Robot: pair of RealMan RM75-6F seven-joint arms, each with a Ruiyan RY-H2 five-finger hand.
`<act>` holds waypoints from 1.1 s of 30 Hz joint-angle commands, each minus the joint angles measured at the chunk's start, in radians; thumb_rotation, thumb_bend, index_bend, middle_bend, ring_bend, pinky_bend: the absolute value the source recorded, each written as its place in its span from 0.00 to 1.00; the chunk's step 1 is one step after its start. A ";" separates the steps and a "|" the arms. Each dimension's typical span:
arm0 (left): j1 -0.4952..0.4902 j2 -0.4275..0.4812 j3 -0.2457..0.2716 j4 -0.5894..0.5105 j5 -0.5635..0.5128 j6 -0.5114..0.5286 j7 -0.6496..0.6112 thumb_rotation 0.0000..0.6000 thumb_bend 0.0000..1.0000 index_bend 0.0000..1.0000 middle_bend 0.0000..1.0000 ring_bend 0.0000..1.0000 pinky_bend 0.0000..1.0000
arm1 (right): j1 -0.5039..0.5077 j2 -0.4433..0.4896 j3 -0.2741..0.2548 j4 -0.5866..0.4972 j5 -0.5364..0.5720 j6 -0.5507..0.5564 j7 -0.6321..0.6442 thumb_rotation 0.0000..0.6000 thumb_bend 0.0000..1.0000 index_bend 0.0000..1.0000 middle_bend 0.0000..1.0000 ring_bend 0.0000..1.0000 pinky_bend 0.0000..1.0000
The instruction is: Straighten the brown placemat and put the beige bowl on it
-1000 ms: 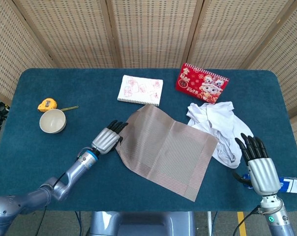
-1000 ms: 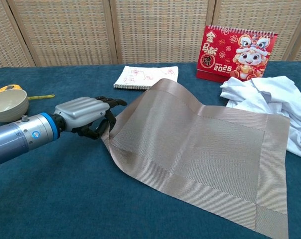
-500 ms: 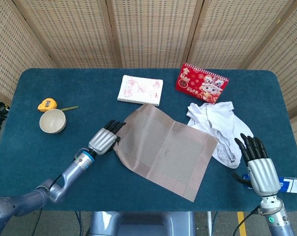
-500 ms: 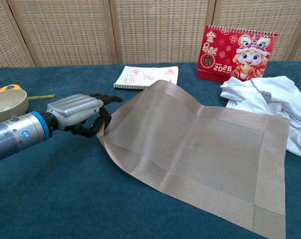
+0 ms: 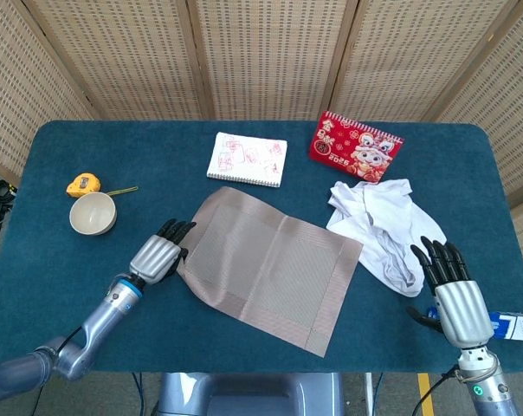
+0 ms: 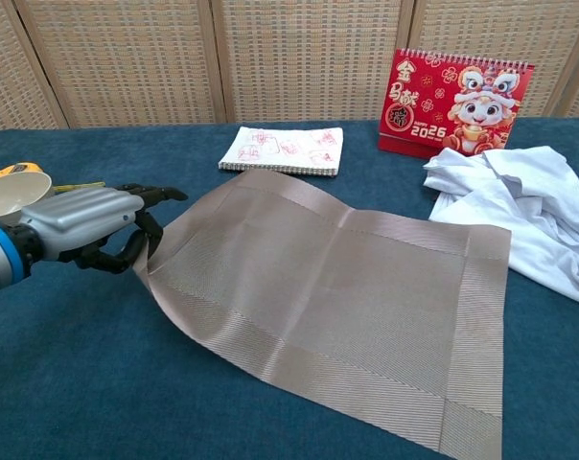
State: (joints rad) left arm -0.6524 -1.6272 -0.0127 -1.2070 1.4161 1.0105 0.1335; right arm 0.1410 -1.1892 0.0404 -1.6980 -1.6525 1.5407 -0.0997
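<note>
Left hand pinches the brown placemat by its near-left edge, that edge lifted off the table; mat spreads rightward from my fingers, touching the white cloth; beige bowl sits just beyond-left of that hand, apart from it; right hand holds nothing, fingers straight and apart, near the cloth.

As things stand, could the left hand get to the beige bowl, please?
Probably not yet: the left hand grips the brown placemat; once freed, bare table lies between it and the beige bowl.
</note>
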 commanded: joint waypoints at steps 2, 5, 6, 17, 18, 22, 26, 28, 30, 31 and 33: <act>0.068 0.083 0.008 -0.161 -0.109 0.012 0.155 1.00 0.60 0.81 0.00 0.00 0.00 | -0.002 0.003 -0.003 -0.004 -0.008 0.003 0.003 1.00 0.00 0.00 0.00 0.00 0.00; 0.089 0.120 0.030 -0.237 -0.136 0.011 0.220 1.00 0.60 0.81 0.00 0.00 0.00 | -0.004 0.005 -0.005 -0.007 -0.016 0.006 0.004 1.00 0.00 0.00 0.00 0.00 0.00; 0.097 0.132 0.049 -0.264 -0.136 0.006 0.234 1.00 0.60 0.81 0.00 0.00 0.00 | -0.005 0.006 -0.006 -0.009 -0.020 0.008 0.004 1.00 0.00 0.00 0.00 0.00 0.00; 0.130 0.188 0.134 -0.443 -0.082 0.008 0.328 1.00 0.60 0.81 0.00 0.00 0.00 | -0.013 0.009 -0.011 -0.017 -0.040 0.021 0.001 1.00 0.00 0.00 0.00 0.00 0.00; 0.130 0.188 0.135 -0.448 -0.080 0.007 0.332 1.00 0.60 0.81 0.00 0.00 0.00 | -0.013 0.009 -0.011 -0.017 -0.040 0.021 0.001 1.00 0.00 0.00 0.00 0.00 0.00; 0.126 0.177 0.135 -0.460 -0.075 -0.003 0.349 1.00 0.60 0.81 0.00 0.00 0.00 | -0.014 0.009 -0.011 -0.017 -0.043 0.021 -0.001 1.00 0.00 0.00 0.00 0.00 0.00; 0.113 0.150 0.141 -0.476 -0.064 -0.037 0.361 1.00 0.60 0.81 0.00 0.00 0.00 | -0.015 0.009 -0.008 -0.017 -0.041 0.021 -0.001 1.00 0.00 0.00 0.00 0.00 0.00; 0.114 0.146 0.140 -0.476 -0.065 -0.038 0.367 1.00 0.60 0.81 0.00 0.00 0.00 | -0.015 0.009 -0.008 -0.016 -0.040 0.021 -0.002 1.00 0.00 0.00 0.00 0.00 0.00; 0.114 0.143 0.138 -0.476 -0.068 -0.038 0.373 1.00 0.60 0.81 0.00 0.00 0.00 | -0.015 0.009 -0.007 -0.016 -0.040 0.020 -0.002 1.00 0.00 0.00 0.00 0.00 0.00; 0.115 0.142 0.137 -0.475 -0.071 -0.037 0.377 1.00 0.60 0.81 0.00 0.00 0.00 | -0.015 0.009 -0.007 -0.016 -0.040 0.019 -0.002 1.00 0.00 0.00 0.00 0.00 0.00; 0.116 0.141 0.135 -0.474 -0.075 -0.036 0.384 1.00 0.60 0.81 0.00 0.00 0.00 | -0.015 0.009 -0.007 -0.015 -0.040 0.019 -0.002 1.00 0.00 0.00 0.00 0.00 0.00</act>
State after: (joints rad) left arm -0.5372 -1.4856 0.1229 -1.6814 1.3426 0.9738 0.5149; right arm 0.1258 -1.1799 0.0334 -1.7134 -1.6922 1.5596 -0.1012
